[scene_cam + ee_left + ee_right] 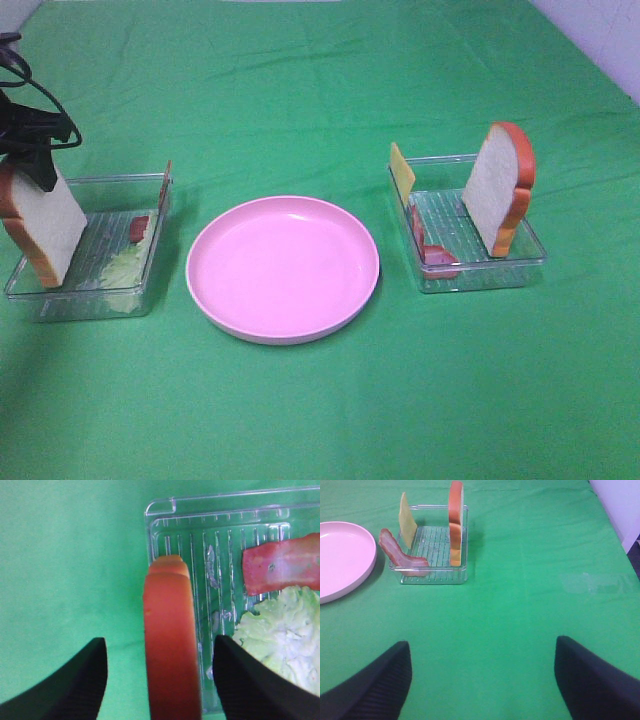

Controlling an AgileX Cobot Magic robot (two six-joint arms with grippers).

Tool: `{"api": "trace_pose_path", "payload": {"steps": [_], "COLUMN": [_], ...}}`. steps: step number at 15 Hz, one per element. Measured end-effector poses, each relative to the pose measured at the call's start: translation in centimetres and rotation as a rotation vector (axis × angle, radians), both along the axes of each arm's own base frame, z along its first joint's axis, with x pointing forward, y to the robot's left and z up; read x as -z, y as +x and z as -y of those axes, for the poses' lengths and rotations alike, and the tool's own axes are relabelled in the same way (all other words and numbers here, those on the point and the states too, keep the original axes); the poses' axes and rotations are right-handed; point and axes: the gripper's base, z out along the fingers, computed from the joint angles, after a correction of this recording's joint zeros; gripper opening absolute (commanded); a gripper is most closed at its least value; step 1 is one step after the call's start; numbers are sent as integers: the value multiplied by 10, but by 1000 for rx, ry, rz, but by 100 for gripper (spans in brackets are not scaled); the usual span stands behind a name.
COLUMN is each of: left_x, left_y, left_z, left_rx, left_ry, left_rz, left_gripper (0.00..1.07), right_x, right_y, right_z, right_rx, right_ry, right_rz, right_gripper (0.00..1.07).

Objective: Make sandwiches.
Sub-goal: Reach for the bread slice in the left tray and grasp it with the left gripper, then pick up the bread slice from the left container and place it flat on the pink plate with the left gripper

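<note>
Green cloth covers the table. At its left, a clear plastic rectangular tray holds a white toy bread slice with orange-brown crust standing on edge, a pale green lettuce leaf and a reddish-pink bacon strip. The left gripper straddles that slice's crust, jaws spread wide and clear of it on both sides. A round pink plate sits in the middle. At right, the second clear tray holds a yellow cheese slice, another bacon strip and another upright bread slice. The right gripper hangs over bare cloth with jaws spread wide and nothing between them, well apart from that tray.
</note>
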Motion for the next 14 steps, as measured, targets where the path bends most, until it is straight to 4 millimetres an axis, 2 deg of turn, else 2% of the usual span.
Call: {"api": "trace_pose_path", "payload": {"steps": [4,6,7,11,13,14], "left_x": [0,0,0,-1,-9,-34], "left_y": [1,1,1,-1,-4,-12], "left_z": [2,4,5,6,6,7], "left_rx": [-12,-24,-33,-36,-32,-27], "left_ry": [-23,-51,-70,-82,-84,-87], "left_rz": [6,6,9,-11,-14,28], "left_gripper": [27,13,0,0,0,0], "right_x": [0,0,0,0,0,0], "right_y": [0,0,0,0,0,0], "right_z": [0,0,0,0,0,0], "right_rx": [0,0,0,0,0,0], "right_ry": [0,0,0,0,0,0], "right_rz": [0,0,0,0,0,0], "right_gripper": [75,75,75,75,75,75]}}
